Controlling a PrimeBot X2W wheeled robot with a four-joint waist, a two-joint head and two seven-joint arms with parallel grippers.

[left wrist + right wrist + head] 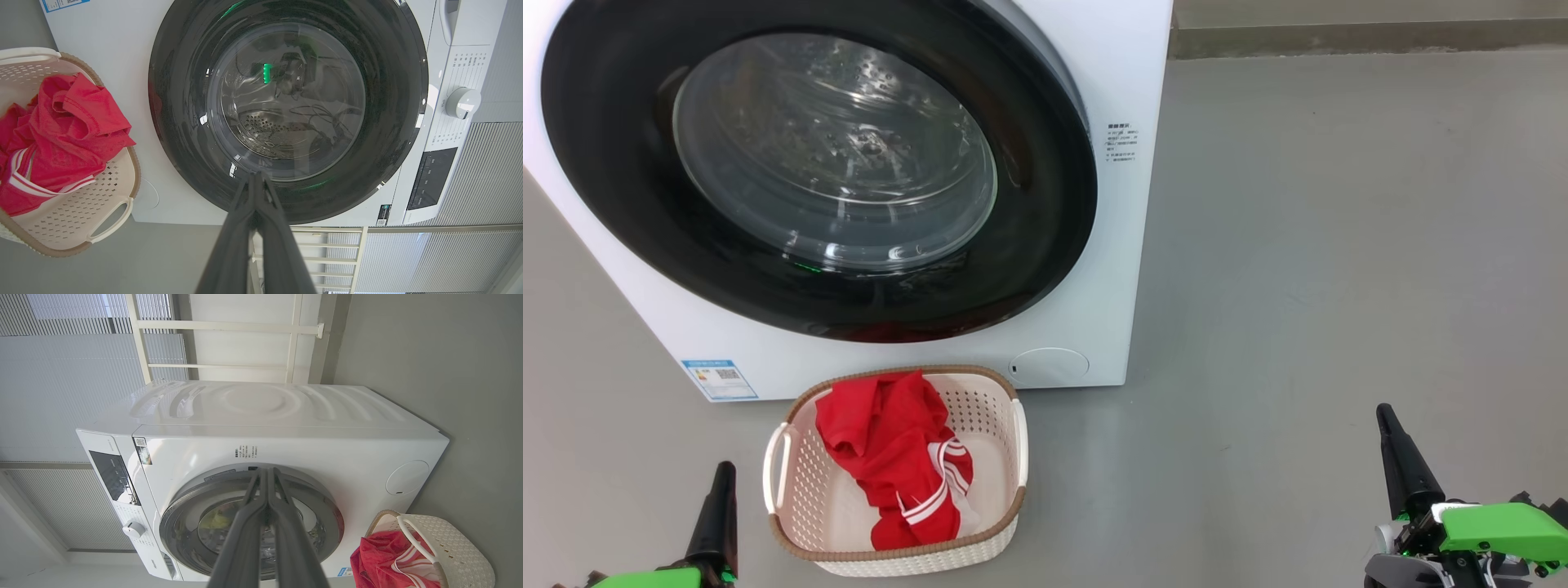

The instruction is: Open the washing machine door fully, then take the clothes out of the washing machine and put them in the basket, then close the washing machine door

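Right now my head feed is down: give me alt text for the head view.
The washing machine door is shut, and the red clothes lie in the basket on the grey floor before the washing machine. The left hand and right hand, both shut and empty, point up from the lower corners.

The big box-shaped washing machine [1131, 204] is plain white, with small grey print on its front and a blue label [719, 380] low at one corner. Its round door [1045, 212] is a wide glossy black ring around clear glass, with one green glint. The small perforated plastic basket [988, 408] is cream-white, dotted with rows of holes. Its woven-look rim is brown and its side handles [776, 465] are white. The fabric clothes [882, 441] are bright red with white stripe trim. The floor [1339, 245] is flat grey. The left gripper [723, 472] and right gripper [1386, 420] have dark fingers and bright green housings. The control panel [433, 177] is black, and the blinds [490, 171] are pale with fine stripes.
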